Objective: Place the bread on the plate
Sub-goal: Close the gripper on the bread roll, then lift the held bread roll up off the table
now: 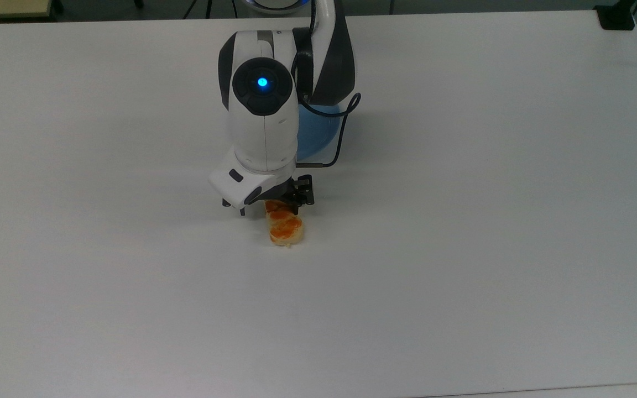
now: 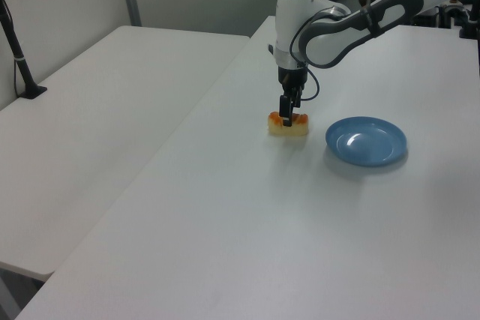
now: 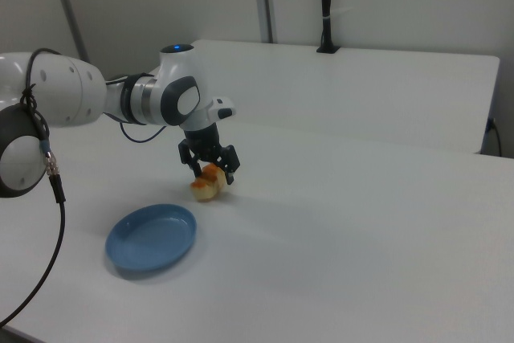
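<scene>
The bread [image 1: 286, 230] lies on the white table [image 1: 462, 249], a pale-yellow loaf with orange-brown glazed bumps. My gripper [image 1: 269, 210] is lowered over its middle. It is open, with one finger on each long side of the loaf. The arm's wrist hides the end of the bread nearer the plate in the top view. The left view shows the gripper [image 2: 286, 119] straddling the bread [image 2: 289, 128], and the right view shows the gripper [image 3: 212, 174] over the bread [image 3: 204, 188] too. The blue plate [image 1: 314, 134] sits behind the arm, bare [image 2: 366, 141] [image 3: 151, 238].
A black cable [image 1: 343, 130] hangs off the arm above the plate. A black clamp base [image 1: 617, 16] sits at the table's far right corner in the top view. A second white table [image 2: 112, 95] with a black post [image 2: 16, 50] adjoins at the left view's left.
</scene>
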